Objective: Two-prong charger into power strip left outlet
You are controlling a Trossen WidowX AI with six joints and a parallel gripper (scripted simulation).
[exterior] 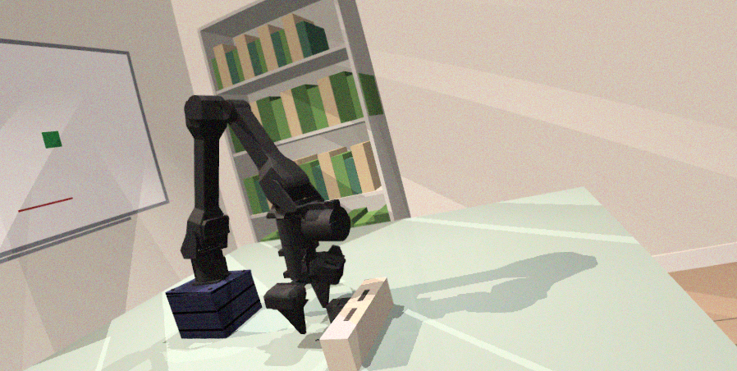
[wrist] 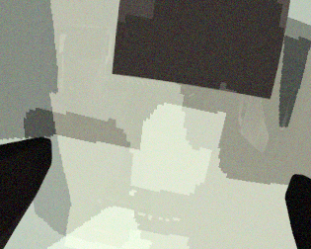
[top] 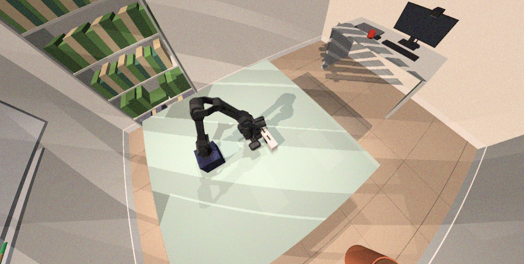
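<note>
The power strip (top: 272, 143) (exterior: 368, 324) is a long cream block on the pale green table, with two dark outlet recesses in its top. The charger (exterior: 336, 308) (wrist: 198, 44) is a dark block beside the strip's arm-side face. The strip hides part of it in the exterior view. In the wrist view it is at the top, beyond the fingertips. No prongs can be made out. My gripper (exterior: 314, 319) (wrist: 173, 171) is open and points down, on the arm's side of the charger. Nothing is between its fingers. The strip is out of the wrist view.
The arm's dark blue base (top: 209, 157) (exterior: 213, 306) stands on the table (top: 311, 174) (exterior: 515, 286), on the far side of the gripper from the strip. A bookcase (top: 117, 60) (exterior: 358, 58) stands behind the arm. A desk with a monitor (top: 425, 23) is away at the right.
</note>
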